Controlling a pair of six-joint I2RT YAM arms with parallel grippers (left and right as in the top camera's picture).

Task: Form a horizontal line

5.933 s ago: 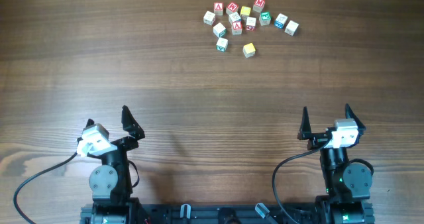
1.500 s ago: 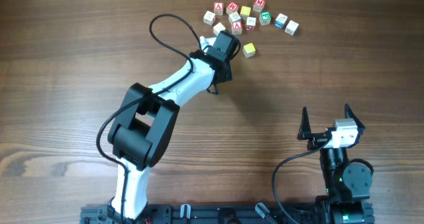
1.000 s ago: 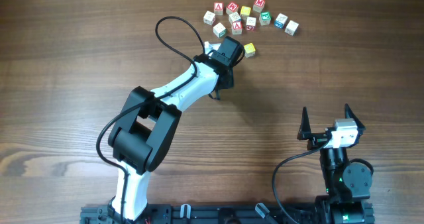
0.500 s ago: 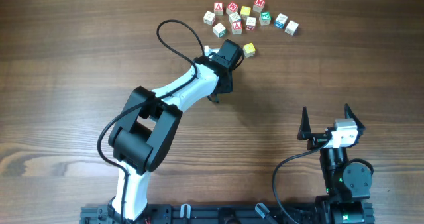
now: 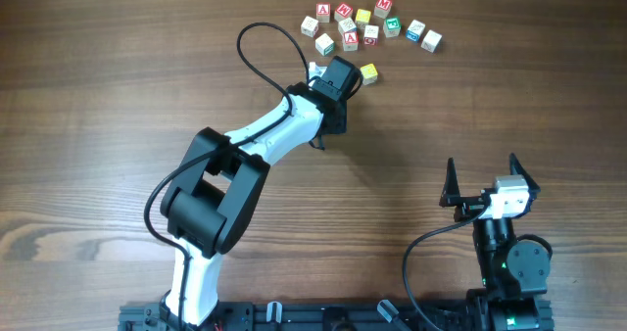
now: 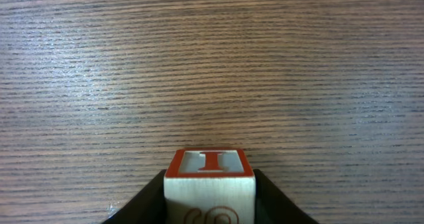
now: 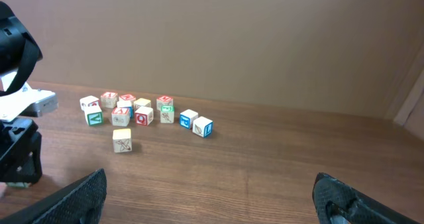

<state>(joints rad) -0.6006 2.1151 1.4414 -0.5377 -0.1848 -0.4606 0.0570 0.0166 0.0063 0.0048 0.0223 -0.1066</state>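
My left gripper (image 5: pixel 338 76) reaches to the far middle of the table, just left of a lone yellow cube (image 5: pixel 368 72). In the left wrist view the left gripper (image 6: pixel 209 176) is shut on a pale wooden cube (image 6: pixel 209 191) with a red-framed letter I; a dark finger presses each side, and the cube stands on the wood. From overhead the gripper hides this cube. No horizontal line of cubes is in view. My right gripper (image 5: pixel 483 165) rests open near the front right, and in its own view the right gripper (image 7: pixel 211 184) holds nothing.
A loose cluster of lettered cubes (image 5: pixel 367 27) lies at the far edge, behind the yellow cube (image 7: pixel 121 140). The left arm's black cable (image 5: pixel 260 37) loops over the table to the left of the cluster. The left arm (image 7: pixel 16 138) fills the right wrist view's left edge.
Over the last second the left gripper edged slightly right toward the yellow cube, carrying its cube along. The right arm stayed still.
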